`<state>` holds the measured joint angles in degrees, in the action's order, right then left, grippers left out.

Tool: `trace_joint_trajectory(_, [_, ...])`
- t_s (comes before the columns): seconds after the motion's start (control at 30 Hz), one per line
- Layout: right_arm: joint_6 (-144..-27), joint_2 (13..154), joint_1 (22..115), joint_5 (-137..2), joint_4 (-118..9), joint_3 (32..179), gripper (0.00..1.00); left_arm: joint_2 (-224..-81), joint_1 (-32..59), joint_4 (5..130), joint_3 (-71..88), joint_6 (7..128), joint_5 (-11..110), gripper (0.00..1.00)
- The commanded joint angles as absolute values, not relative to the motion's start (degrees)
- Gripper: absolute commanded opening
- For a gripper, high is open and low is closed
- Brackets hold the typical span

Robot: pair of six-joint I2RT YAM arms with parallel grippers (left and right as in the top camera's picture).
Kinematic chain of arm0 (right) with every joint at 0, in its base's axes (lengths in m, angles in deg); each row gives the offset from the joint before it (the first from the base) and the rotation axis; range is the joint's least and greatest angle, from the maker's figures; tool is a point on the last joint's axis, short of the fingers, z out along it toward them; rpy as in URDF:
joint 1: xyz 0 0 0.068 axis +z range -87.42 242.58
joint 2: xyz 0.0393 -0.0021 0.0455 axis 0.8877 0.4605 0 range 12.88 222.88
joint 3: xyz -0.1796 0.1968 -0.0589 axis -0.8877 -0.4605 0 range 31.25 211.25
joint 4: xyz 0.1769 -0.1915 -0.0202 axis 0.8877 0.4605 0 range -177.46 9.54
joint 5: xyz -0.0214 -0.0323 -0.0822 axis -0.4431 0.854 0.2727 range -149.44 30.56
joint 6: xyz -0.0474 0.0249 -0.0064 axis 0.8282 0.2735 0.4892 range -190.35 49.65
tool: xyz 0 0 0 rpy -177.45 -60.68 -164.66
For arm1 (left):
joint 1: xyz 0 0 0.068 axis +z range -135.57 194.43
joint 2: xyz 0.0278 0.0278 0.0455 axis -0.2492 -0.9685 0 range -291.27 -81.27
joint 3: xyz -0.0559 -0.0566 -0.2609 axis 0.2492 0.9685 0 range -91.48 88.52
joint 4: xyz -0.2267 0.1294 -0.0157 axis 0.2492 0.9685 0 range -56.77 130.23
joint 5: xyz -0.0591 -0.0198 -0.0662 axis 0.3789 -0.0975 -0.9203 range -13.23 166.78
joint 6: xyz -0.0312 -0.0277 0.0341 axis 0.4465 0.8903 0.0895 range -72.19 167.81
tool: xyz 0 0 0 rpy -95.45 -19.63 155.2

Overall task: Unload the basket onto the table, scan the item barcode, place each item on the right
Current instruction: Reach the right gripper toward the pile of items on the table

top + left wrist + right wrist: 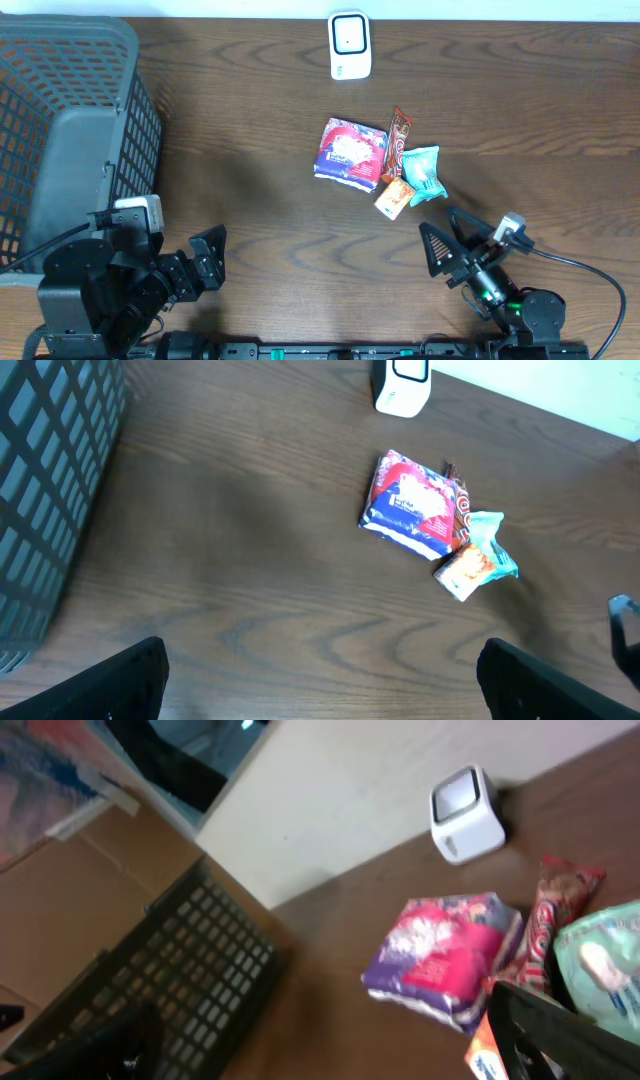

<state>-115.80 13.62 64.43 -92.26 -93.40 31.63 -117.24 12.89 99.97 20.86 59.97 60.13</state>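
Observation:
A white barcode scanner stands at the table's far edge. In front of it lies a pile of items: a purple and red packet, a red-brown bar, a teal packet and a small orange packet. My left gripper is open and empty over bare wood at the near left, well away from the pile. Just near-right of the orange packet, my right gripper is open and holds nothing. In the right wrist view one finger overlaps the orange packet.
A tall grey mesh basket fills the left side of the table, beside my left arm. In the left wrist view bare wood lies between the basket and the purple packet.

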Motion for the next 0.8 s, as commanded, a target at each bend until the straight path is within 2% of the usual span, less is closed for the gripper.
trace_joint_trajectory(0.0, [-119.43,13.53,64.93,-91.36,-99.97,31.56,0.99,-117.28,13.13,100.11,19.66,59.88,59.28,0.98])
trace_joint_trajectory(0.13, [-120.04,13.55,64.91,-90.38,-114.36,33.2,0.99,-117.28,13.13,100.11,19.66,59.88,59.28,0.98])
trace_joint_trajectory(0.23, [-115.41,14.56,64.86,-88.87,-111.12,39.61,0.99,-117.28,13.13,100.11,19.66,59.88,59.28,0.98])
trace_joint_trajectory(0.43, [-90.16,27.89,64.86,-88.23,-79.06,61.94,0.99,-117.28,13.13,100.11,19.66,59.88,59.28,0.98])
trace_joint_trajectory(0.77, [-77.31,66.27,64.93,-89.96,-29.03,106.18,0.99,-117.28,13.13,100.11,19.66,59.88,59.28,0.98])
